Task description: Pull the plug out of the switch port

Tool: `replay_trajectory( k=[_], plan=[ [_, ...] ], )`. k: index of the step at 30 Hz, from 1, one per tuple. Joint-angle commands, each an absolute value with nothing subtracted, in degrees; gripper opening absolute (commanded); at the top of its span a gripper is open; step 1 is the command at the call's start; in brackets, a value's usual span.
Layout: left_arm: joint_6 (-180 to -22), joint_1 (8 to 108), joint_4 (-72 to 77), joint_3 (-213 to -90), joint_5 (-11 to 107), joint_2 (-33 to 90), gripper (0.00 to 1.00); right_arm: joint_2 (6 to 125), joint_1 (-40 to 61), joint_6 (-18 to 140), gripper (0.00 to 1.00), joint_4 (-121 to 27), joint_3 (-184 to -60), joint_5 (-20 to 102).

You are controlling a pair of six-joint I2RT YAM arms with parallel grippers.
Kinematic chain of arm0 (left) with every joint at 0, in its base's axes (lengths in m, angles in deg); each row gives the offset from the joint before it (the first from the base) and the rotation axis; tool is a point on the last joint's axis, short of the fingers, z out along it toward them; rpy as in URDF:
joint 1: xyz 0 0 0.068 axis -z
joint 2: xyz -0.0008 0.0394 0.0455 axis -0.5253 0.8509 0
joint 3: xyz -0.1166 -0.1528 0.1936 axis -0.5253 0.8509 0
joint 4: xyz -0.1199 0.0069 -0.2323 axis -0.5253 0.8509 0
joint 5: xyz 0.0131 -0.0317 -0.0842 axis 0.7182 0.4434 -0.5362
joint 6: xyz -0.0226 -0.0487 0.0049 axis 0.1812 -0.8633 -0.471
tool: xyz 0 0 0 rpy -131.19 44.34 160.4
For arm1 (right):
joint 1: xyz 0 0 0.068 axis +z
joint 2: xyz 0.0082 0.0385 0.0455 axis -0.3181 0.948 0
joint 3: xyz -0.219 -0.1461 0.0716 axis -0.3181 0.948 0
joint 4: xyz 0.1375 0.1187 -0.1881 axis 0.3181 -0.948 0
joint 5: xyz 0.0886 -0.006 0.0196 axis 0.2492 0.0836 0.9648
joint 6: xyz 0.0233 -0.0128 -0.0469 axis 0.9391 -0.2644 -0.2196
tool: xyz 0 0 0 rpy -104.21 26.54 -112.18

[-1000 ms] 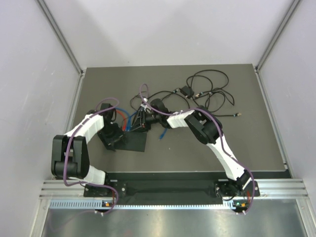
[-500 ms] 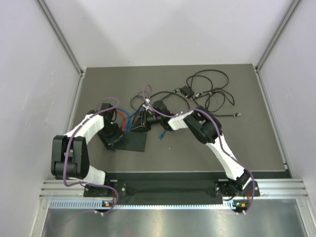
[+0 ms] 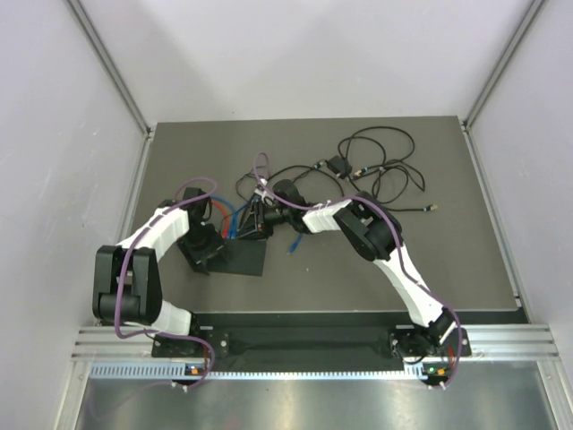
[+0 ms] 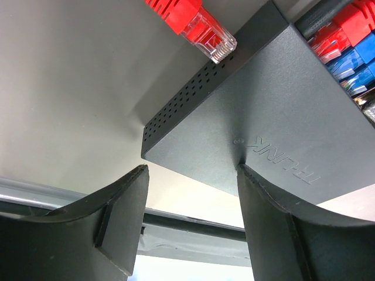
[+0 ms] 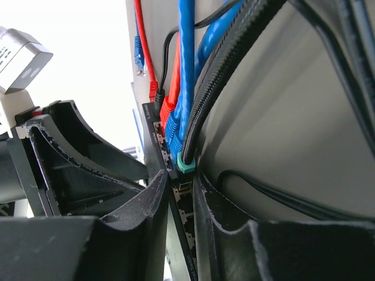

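Observation:
The flat black switch (image 3: 243, 260) lies left of centre on the table. Its port face (image 5: 188, 234) holds red and blue plugs (image 5: 173, 117) and a teal-booted plug (image 5: 186, 165) on a black braided cable. My right gripper (image 5: 181, 178) is closed narrowly on that teal plug at the port row; it also shows in the top view (image 3: 254, 224). My left gripper (image 4: 193, 199) is open. Its right finger (image 4: 275, 222) presses on the switch top (image 4: 281, 111), and its left finger hangs off the corner. It shows in the top view (image 3: 204, 247) too.
A loose red plug (image 4: 205, 32) lies against the switch's vented side. A loose blue plug (image 3: 292, 245) lies right of the switch. A small black adapter block (image 3: 336, 165) with coiled thin cables sits at the back right. Frame rails run along the table's sides.
My right gripper closed slightly further at the ports. The left arm and the switch have stayed put.

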State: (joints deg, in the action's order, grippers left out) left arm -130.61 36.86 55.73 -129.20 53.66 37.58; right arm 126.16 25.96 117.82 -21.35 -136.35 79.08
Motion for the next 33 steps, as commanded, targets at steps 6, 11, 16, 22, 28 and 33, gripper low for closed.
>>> replay_trajectory(
  k=[6, 11, 16, 22, 28, 33],
  plan=[
    [-129.74, 37.66, 59.75, -125.78, 59.86, 39.85, 0.67, 126.92, 25.57, 110.42, 0.00, -30.78, -138.53, 73.24],
    [-129.83, 37.92, 59.75, -125.69, 59.95, 40.02, 0.67, 124.37, 25.92, 104.07, 0.00, -33.99, -137.13, 64.54],
    [-130.00, 38.28, 60.45, -125.96, 60.82, 41.16, 0.67, 120.69, 25.75, 101.08, 0.00, -27.42, -132.21, 55.93],
    [-130.53, 38.54, 60.63, -125.96, 61.26, 41.16, 0.67, 119.09, 25.58, 100.88, 0.00, -31.35, -134.39, 54.75],
    [-130.97, 38.98, 60.72, -125.78, 61.62, 40.64, 0.67, 119.18, 21.71, 121.72, 0.00, -14.66, -129.91, 60.48],
    [-130.97, 39.24, 60.71, -125.87, 61.53, 41.08, 0.67, 121.29, 19.60, 128.89, 0.00, -10.29, -131.94, 61.54]
  ],
)
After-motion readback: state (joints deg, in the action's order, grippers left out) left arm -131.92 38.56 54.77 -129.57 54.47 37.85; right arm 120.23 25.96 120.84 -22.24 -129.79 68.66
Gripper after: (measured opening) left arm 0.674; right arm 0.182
